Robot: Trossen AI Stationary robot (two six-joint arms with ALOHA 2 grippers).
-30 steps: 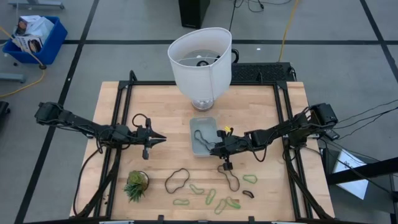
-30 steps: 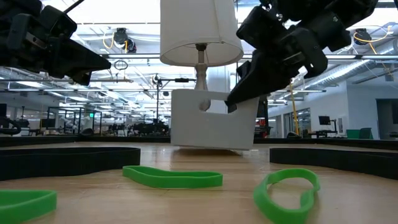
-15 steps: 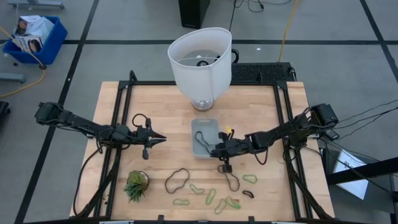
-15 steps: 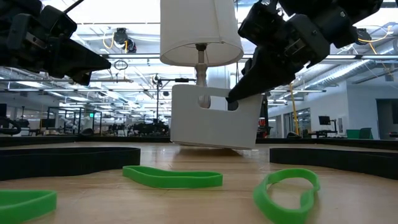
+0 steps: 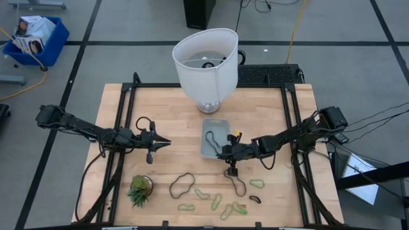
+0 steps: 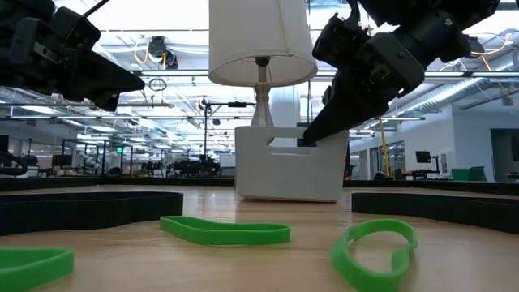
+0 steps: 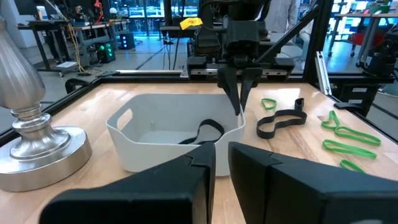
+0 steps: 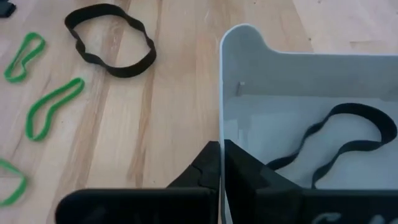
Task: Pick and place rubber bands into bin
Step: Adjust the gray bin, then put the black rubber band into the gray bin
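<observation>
We see the right pincer (image 5: 223,152) closed on the bin's (image 5: 213,125) wall, at the corner nearest it. The bin sits mid-tabletop (image 5: 172,108) with one dark band (image 8: 339,140) inside; other bands (image 5: 217,199) lie along the near edge. The left pincer (image 5: 165,142) hovers apart, nearly closed, holding nothing.

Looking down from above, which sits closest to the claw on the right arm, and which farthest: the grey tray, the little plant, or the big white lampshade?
From the right gripper, shut on the bin's wall:
1. The bin, touching it at the table's middle.
2. The lampshade, at the table's far edge.
3. The little plant, near the front left corner.
</observation>
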